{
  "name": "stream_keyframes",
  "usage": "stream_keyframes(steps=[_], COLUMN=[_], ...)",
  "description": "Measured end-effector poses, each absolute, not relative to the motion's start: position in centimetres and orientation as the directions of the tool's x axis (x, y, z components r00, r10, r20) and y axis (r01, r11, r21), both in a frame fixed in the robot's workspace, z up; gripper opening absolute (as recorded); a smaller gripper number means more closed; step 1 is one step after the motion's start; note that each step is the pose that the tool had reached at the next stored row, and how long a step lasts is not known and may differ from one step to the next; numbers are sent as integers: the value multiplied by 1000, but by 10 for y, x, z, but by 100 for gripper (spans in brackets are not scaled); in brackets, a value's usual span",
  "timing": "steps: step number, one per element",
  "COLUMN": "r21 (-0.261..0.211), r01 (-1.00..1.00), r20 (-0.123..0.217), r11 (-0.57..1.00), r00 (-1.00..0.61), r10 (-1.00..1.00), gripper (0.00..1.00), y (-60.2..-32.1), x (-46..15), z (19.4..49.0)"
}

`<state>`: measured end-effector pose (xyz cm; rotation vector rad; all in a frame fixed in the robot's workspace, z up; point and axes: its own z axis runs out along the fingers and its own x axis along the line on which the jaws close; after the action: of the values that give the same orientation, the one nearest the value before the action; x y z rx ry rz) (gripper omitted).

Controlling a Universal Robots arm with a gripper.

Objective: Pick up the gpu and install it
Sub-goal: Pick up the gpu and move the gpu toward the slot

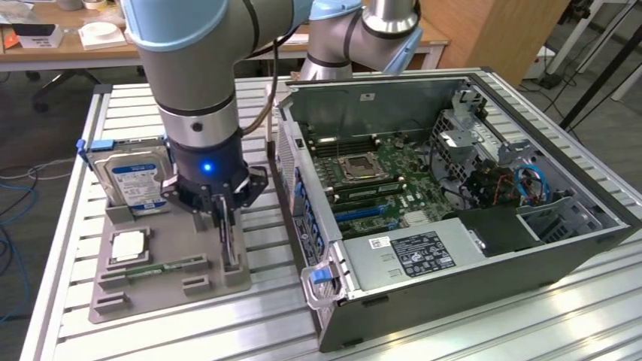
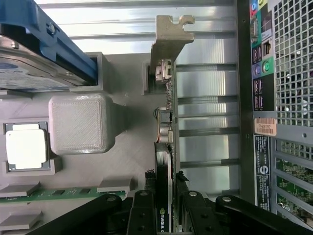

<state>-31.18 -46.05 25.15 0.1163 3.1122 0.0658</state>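
gpu (image 2: pixel 163 161) on edge, clamped in tool (image 2: pixel 165 195)

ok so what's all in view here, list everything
table: one, slatted aluminium, under everything
tray: one, grey, on the table at the exterior view's left
computer case: one, dark, open, at the exterior view's right
gpu: one, dark board with silvery bracket, standing on edge in the tray
hard drive: one, silver with blue-white label, upright at the tray's far end
processor: one, silvery, flat in a tray pocket
memory stick: one, green, lying in the tray's near slot
robot arm: one, grey and blue, above the tray, jaws closed on the gpu
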Motion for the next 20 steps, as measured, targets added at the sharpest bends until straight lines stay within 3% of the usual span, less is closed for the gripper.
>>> stream_keyframes(steps=[20], r21=[43], r01=[74], r20=[-25], r11=[996], r00=[-997], r10=[75], gripper=[27], y=[-460], x=[-312], z=[278])
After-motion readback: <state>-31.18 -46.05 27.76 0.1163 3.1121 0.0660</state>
